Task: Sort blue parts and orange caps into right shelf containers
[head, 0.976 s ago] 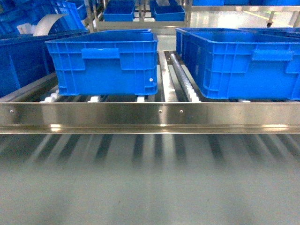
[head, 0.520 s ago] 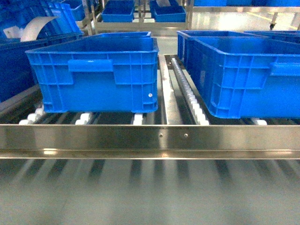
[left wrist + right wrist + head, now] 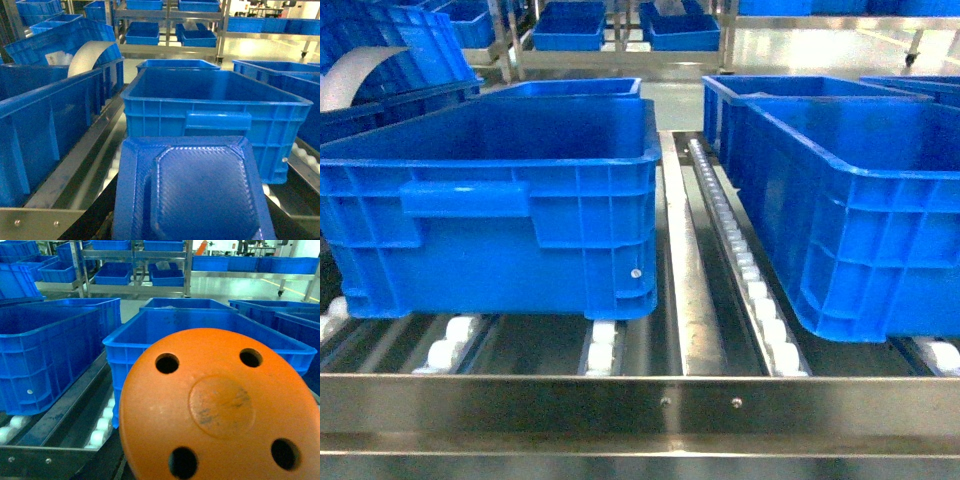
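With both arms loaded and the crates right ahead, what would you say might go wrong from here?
The blue part fills the left wrist view and the orange cap the right one, so each release would be judged half blind. The crates sit on rollers, so a nudge might shift them. A short drop could land on the steel rail.

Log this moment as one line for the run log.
left: blue part fills wrist view | right: orange cap fills wrist view | left crate, right crate on roller shelf | grippers unseen
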Available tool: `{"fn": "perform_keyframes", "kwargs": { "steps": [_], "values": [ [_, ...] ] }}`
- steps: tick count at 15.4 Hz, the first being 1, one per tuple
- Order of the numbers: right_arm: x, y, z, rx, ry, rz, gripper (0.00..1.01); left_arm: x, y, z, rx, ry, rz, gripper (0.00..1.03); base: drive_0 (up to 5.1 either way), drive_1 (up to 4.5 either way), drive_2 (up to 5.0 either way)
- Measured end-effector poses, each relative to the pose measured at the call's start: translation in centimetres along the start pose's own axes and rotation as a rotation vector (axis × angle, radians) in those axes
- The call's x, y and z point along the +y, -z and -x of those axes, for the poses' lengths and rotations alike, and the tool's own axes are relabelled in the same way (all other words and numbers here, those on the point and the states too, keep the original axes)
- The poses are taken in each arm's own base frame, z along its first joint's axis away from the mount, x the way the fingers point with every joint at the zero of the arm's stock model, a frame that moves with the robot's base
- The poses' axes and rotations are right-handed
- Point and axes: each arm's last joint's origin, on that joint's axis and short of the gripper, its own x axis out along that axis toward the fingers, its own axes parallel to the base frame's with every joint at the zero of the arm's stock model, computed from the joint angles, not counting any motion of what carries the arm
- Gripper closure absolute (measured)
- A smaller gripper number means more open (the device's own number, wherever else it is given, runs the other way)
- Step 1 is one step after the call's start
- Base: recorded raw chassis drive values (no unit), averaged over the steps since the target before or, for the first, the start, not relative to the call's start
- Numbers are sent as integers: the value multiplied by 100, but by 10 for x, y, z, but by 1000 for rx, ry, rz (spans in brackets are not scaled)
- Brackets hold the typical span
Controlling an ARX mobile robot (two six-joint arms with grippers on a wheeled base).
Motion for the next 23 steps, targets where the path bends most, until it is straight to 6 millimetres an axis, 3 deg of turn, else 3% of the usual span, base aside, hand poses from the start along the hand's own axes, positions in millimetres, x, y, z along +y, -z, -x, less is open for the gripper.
{"fn": "perform_keyframes", "kwargs": {
  "steps": [2, 23],
  "values": [
    [0, 0, 0, 0, 0, 0, 57, 0, 0, 0, 0, 0, 0, 60, -8, 420, -435],
    [0, 0, 0, 2, 0, 0, 57, 0, 0, 0, 2, 0, 0, 60, 0, 0, 0]
  ]
}}
